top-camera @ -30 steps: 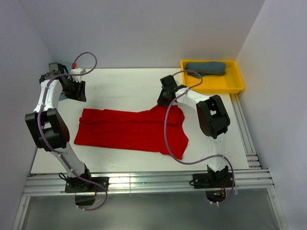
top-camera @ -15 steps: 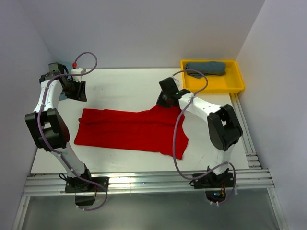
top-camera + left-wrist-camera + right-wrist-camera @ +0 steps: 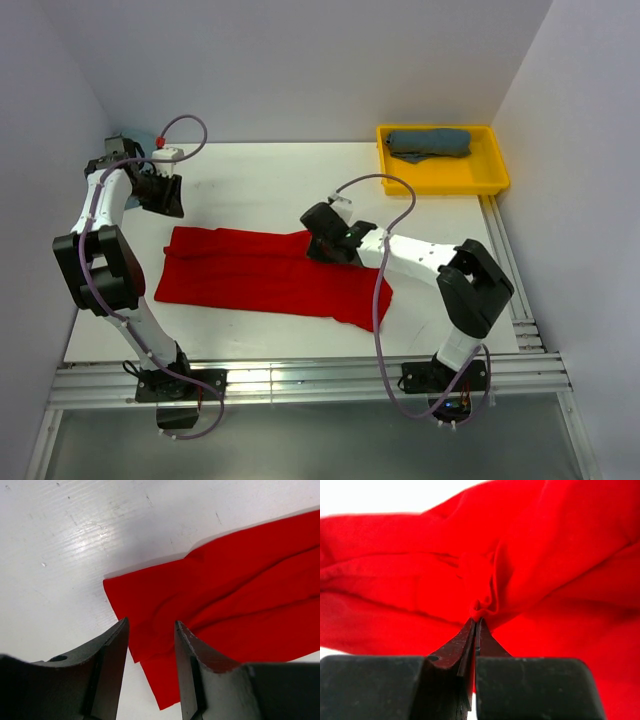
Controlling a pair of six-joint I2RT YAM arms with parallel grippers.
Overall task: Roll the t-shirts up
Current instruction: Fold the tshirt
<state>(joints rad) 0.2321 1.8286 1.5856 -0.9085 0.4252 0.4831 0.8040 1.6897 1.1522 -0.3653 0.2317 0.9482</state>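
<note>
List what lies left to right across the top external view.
Left arm → red t-shirt → yellow tray holding the blue-grey t-shirt. Right arm omitted: it overlaps the red t-shirt.

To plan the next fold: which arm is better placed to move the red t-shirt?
Right, probably. The right gripper is shut on the red t-shirt fabric; the left gripper hangs open, holding nothing.

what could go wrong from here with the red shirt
The right gripper pinches only a small pucker of the red t-shirt; it may slip free under pull. The left gripper hangs open above its left corner, pinning nothing, so the whole shirt might slide rather than fold.
</note>
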